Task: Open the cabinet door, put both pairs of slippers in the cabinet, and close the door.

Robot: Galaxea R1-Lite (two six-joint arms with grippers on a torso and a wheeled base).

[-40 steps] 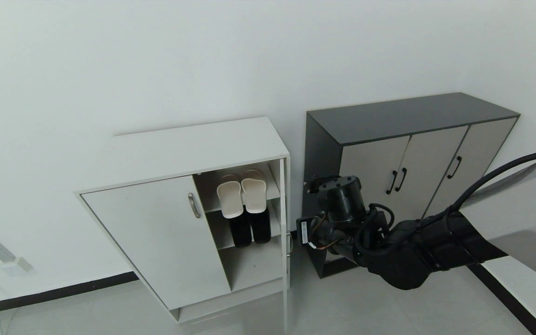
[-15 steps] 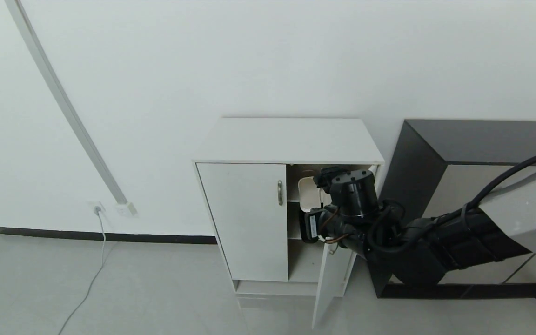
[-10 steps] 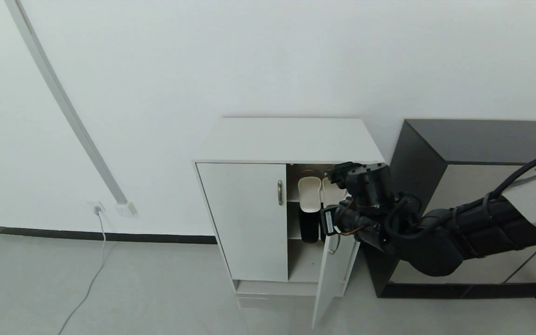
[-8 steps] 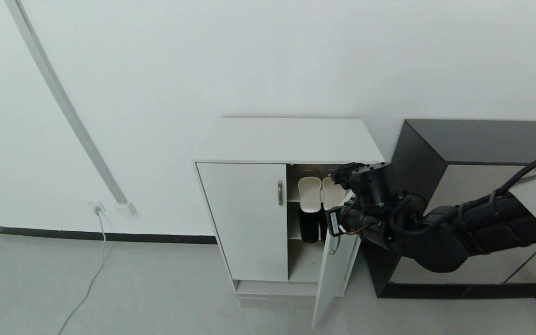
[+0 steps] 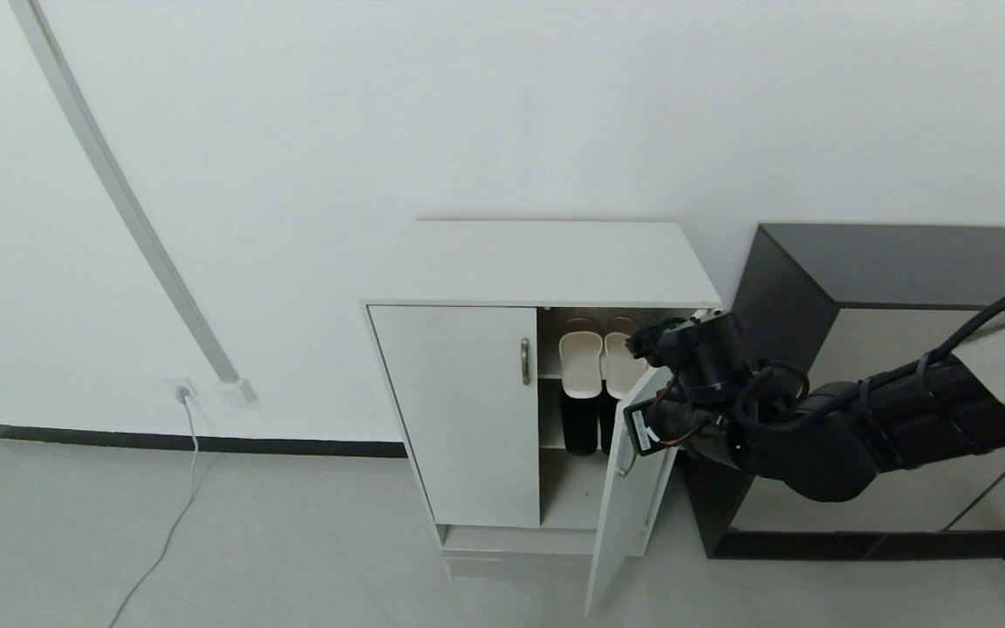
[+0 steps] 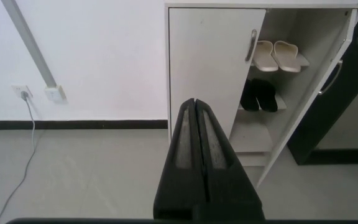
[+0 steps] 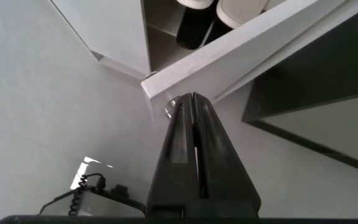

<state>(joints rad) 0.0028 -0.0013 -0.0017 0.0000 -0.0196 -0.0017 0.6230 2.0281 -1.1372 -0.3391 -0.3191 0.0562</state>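
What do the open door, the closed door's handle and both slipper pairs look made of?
Open door: likely white laminated board, matte flat face, square edge. Handle: metal, grey sheen. Cream slippers and black slippers: probably moulded foam or rubber, smooth, seamless; hard to be sure.

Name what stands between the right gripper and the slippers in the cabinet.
The open white cabinet door: in the right wrist view its edge crosses between the shut right gripper and the cream slippers and black slippers.
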